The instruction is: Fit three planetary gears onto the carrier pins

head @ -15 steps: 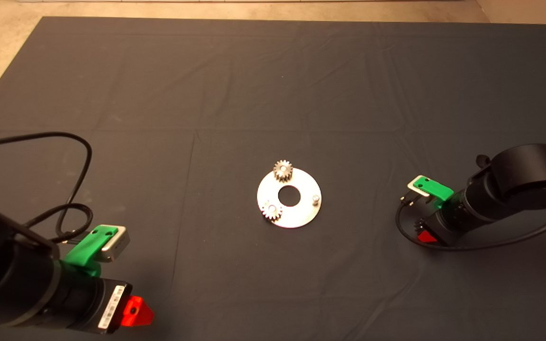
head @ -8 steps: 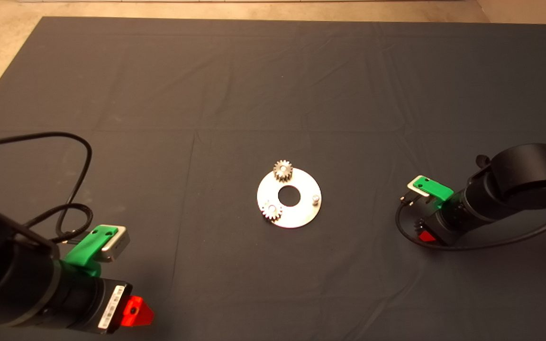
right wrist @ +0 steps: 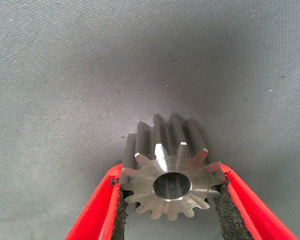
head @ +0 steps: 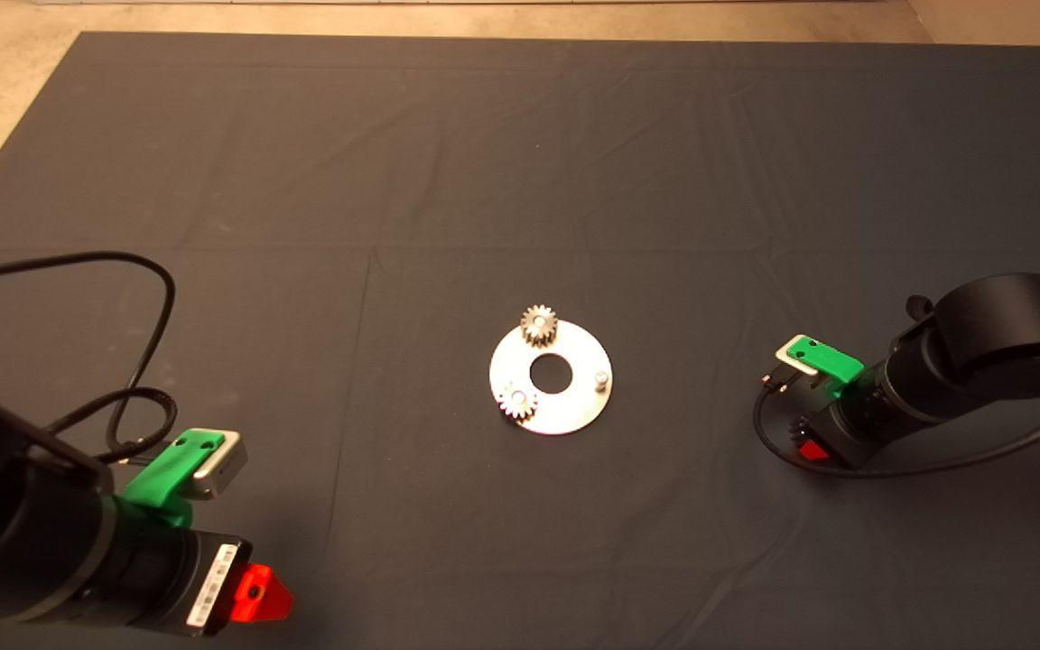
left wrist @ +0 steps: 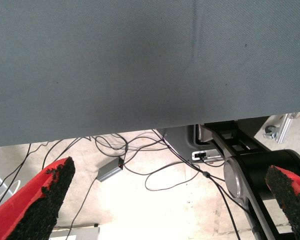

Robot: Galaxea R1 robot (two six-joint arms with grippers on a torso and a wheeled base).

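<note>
Silvery steel marks the work: the carrier disc (head: pixel 565 411) lies on the dark mat (head: pixel 520 162) and serves as the reference for all positions below. Two planetary gears are already seated on it, one at its far rim (head: pixel 539 324) and one at its near-left rim (head: pixel 517 403). The third carrier pin (head: pixel 602 378), at the disc's right side, stands bare. The third gear (right wrist: pixel 171 175) is clamped between the pads of the right gripper (right wrist: pixel 170 207), well to the right of the disc; the bore faces the wrist camera, and whether the gear clears the mat cannot be read with certainty. The step in hand is therefore judged to be the transport of the last gear. The next move calls for carrying it over the bare pin, keeping the bore axis upright, aligning bore to pin and lowering. No object lies between the right gripper and the disc; only a slack black cable (head: pixel 845 472) loops under that arm. The left gripper (left wrist: pixel 165 200) is parked well to the disc's near-left, fingers spread wide and holding nothing.
</note>
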